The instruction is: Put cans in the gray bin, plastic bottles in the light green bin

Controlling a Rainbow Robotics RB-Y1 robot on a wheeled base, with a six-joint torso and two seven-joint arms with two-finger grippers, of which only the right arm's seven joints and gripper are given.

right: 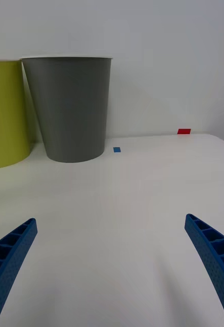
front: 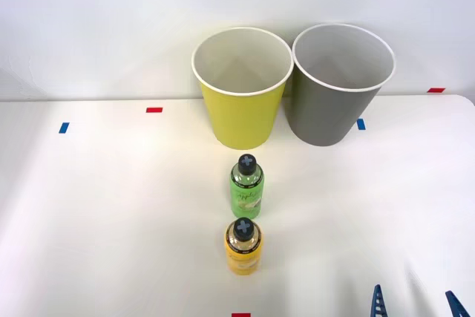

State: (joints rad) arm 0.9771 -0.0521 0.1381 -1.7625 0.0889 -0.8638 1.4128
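Two black-capped plastic bottles stand upright in a line at the table's middle: a green one (front: 246, 185) and, nearer me, a yellow-orange one (front: 243, 246). Behind them stand the light green bin (front: 242, 109) (right: 4, 122) and, to its right, the gray bin (front: 335, 105) (right: 71, 110), both upright with white rims. My right gripper (front: 417, 304) (right: 110, 258) is low at the table's near right corner, open, with nothing between its blue fingers. It faces the gray bin across bare table. The cans are out of view.
Small red tape marks (front: 154, 110) (front: 436, 90) and blue tape marks (front: 64, 128) (front: 361, 124) lie on the white table. A red mark (front: 240, 315) sits at the near edge. A white wall rises behind the bins.
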